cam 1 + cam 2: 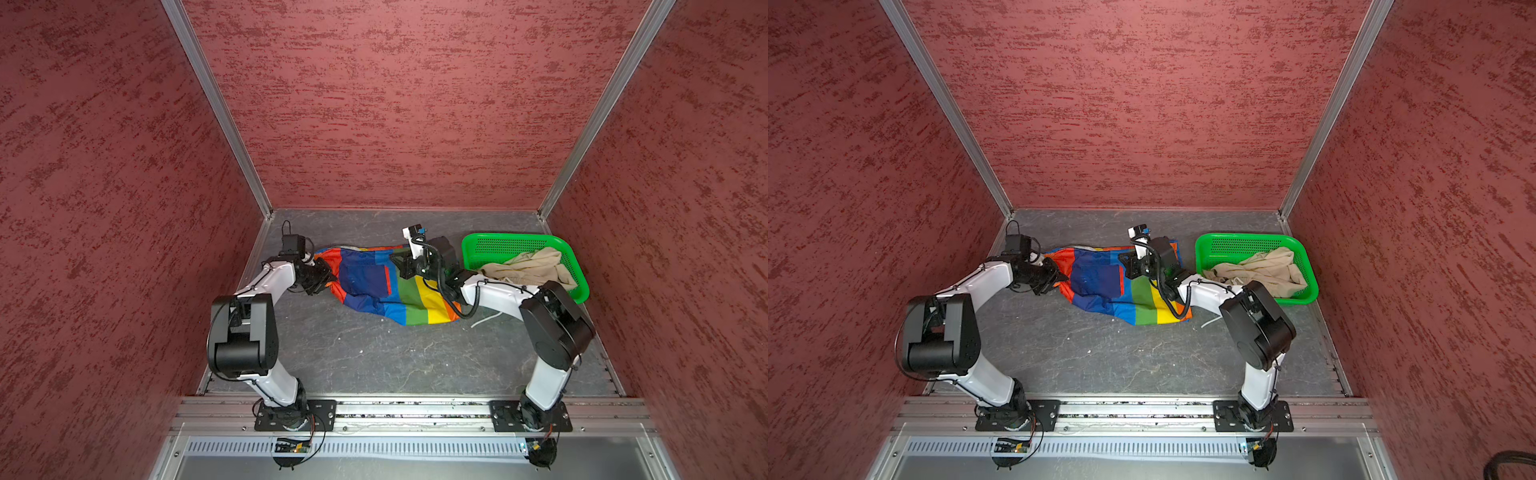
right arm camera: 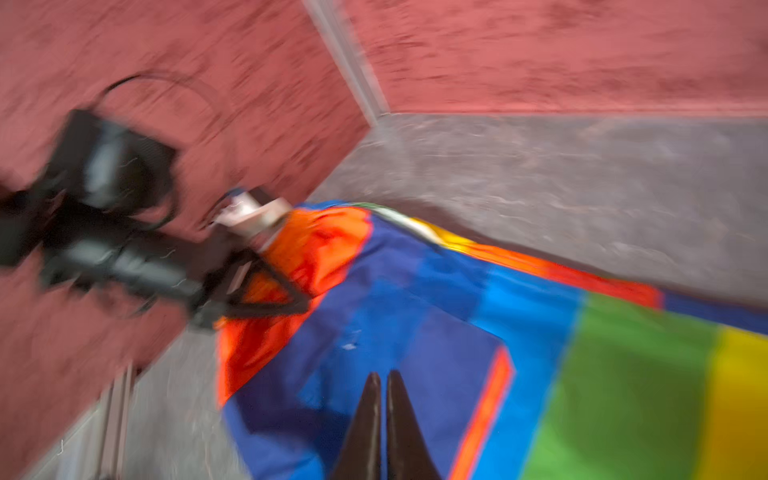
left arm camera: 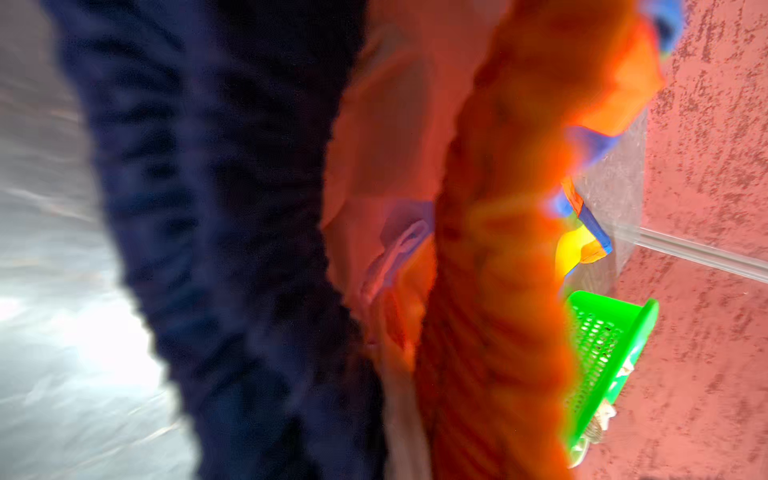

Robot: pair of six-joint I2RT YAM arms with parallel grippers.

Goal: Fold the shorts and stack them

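Shorts in thin rainbow-striped cloth point(image 1: 386, 286) lie spread on the grey marbled worktop point(image 1: 374, 353) between the two hands, as both top views show. The left hand point(image 1: 326, 275) pinches their orange-red edge, and the cloth bunches up into it. Its wrist view is filled with blurred orange and dark blue folds. The right hand point(image 2: 383, 376) has its two dark fingers point(image 2: 368, 415) pressed together, tips pointing mostly sideways, toward the left hand, over the dark blue patch of the same shorts, just beside a narrow orange stripe. They do not touch the cloth. Green, yellow and orange bands run behind this hand, under its arm. Plain beige shorts point(image 1: 532, 268) lie crumpled in a green perforated plastic basket point(image 1: 511, 237), on the far side of the right hand from the left one and apart from the striped pair.
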